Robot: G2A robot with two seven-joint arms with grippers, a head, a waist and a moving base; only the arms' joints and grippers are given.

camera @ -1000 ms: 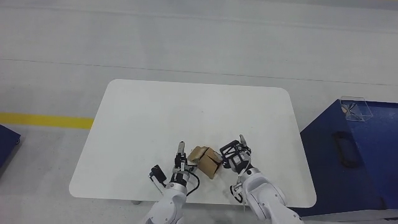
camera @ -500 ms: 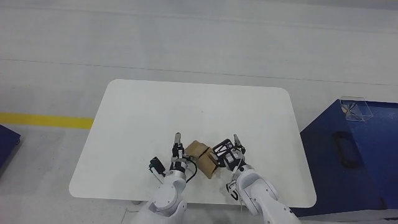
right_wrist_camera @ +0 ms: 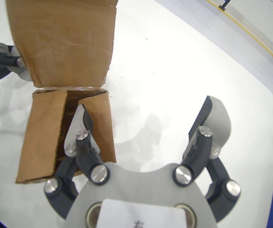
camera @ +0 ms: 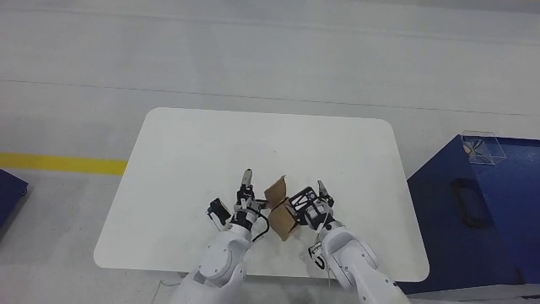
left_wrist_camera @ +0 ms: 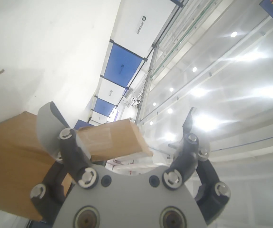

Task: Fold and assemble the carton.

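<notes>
**Right gripper** (right_wrist_camera: 146, 119): jaws wide, holding nothing. The finger (right_wrist_camera: 78, 124) nearer the carton (right_wrist_camera: 41, 134) lies in its open mouth, against one of the two small inner flaps (right_wrist_camera: 98, 124). The other finger hangs over bare table beside the carton.

**Left gripper** (left_wrist_camera: 118, 129): jaws wide, holding nothing. It is on the side of the carton opposite the right gripper. One finger (left_wrist_camera: 47, 129) is against the carton wall, or just short of it; which, I cannot tell. The other finger is well apart from the carton.

**Carton**: brown cardboard, between the two grippers, close to the table's (camera: 202, 152) near edge. Its mouth faces the right gripper. The two small inner flaps are turned in, with a dark gap between them.

**Large flap** (right_wrist_camera: 62, 36): hinged at the carton's far rim, standing up and away from the mouth.

**Change:**
- One second ago the carton looked low and compact in the top view. The large flap now stands raised at the carton's far side.
- Both grippers have shifted and closed in on the carton.

**Reading:** the inner flaps appear tucked. The raised flap probably has yet to be brought down over the mouth, so assembly looks unfinished.
</notes>
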